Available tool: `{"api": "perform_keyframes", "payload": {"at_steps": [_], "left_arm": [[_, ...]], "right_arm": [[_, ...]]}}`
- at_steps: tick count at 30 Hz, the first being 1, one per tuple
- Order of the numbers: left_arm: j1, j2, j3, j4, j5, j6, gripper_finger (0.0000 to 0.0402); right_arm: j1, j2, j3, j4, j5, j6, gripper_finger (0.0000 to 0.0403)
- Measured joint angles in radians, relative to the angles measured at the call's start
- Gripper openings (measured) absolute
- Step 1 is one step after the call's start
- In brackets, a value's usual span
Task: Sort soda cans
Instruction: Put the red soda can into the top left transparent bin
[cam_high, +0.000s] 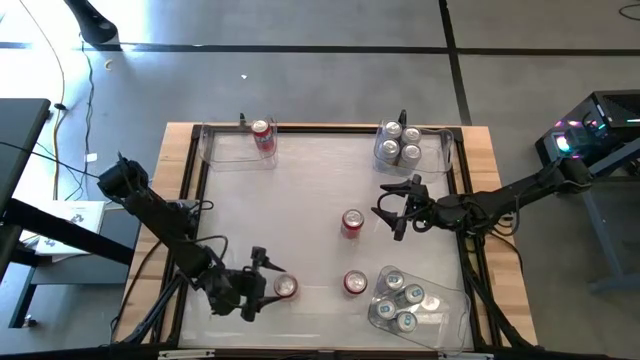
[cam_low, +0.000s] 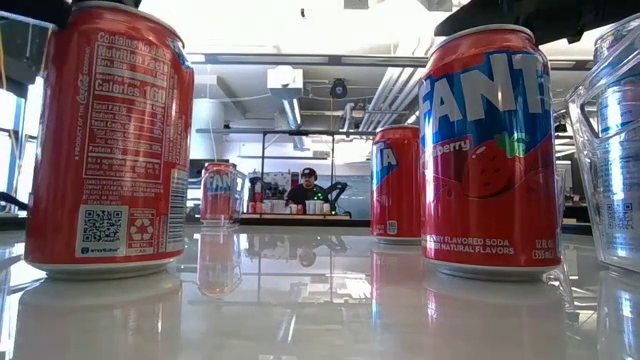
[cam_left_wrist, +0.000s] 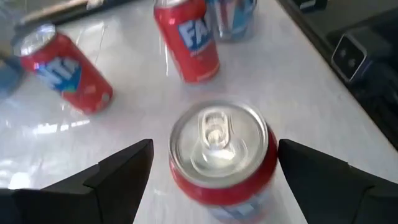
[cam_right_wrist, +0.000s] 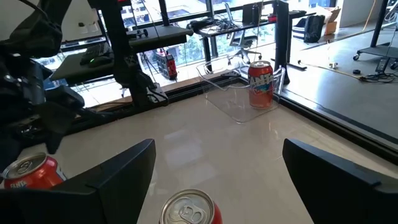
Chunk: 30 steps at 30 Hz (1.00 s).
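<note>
The red soda can (cam_left_wrist: 219, 158) with a silver pull-tab top stands upright between the spread fingers of the left tool (cam_high: 266, 283), which is open and not touching it; in the high view it sits at the near-left part of the white worktop (cam_high: 300, 200). Beyond that tool stand two more red cans, one (cam_high: 355, 283) just past it toward the near-right bin and one (cam_high: 351, 222) farther in, directly ahead of the right tool (cam_high: 392, 208), which is open too, its fingers wide and well higher than that can's top (cam_right_wrist: 189, 211) without touching it. In the low view the nearest labels read "FANTA", "berry" and "STRAWBERRY FLAVORED SODA"-style small print (cam_low: 490, 150), while the can on the left (cam_low: 105, 140) shows "Nutrition Facts", "Calories 160", a QR code and a recycling mark. A lone red can (cam_high: 263, 136) stands in the clear bin (cam_high: 225, 150) at the far left, well apart from both tools; silver-topped cans cluster in the far-right bin (cam_high: 432, 150) and the near-right bin (cam_high: 440, 305). Open worktop lies between the two tools, bounded by a dark frame and wooden edge (cam_high: 180, 200).
</note>
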Motion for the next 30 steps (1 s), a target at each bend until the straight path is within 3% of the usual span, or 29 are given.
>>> {"api": "perform_keyframes", "payload": {"at_steps": [9,15,19,22,30], "left_arm": [[-0.006,-0.014,0.0,-0.146,-0.07,-0.103,0.0337],[-0.028,-0.105,-0.001,-0.443,-0.241,-0.453,0.0337],[-0.044,-0.171,-0.001,-0.579,-0.277,-0.651,0.0337],[-0.046,-0.186,-0.001,-0.494,-0.248,-0.619,0.0337],[0.021,-0.116,-0.001,-0.034,-0.111,-0.257,0.0337]], "right_arm": [[0.0,0.0,0.0,-0.005,0.0,0.0,0.0348],[0.0,0.0,0.0,-0.01,0.0,0.0,0.0348],[0.0,0.0,0.0,-0.013,0.0,0.0,0.0348],[0.0,0.0,0.0,-0.013,0.0,0.0,0.0348],[0.0,0.0,0.0,-0.021,0.0,0.0,0.0348]]}}
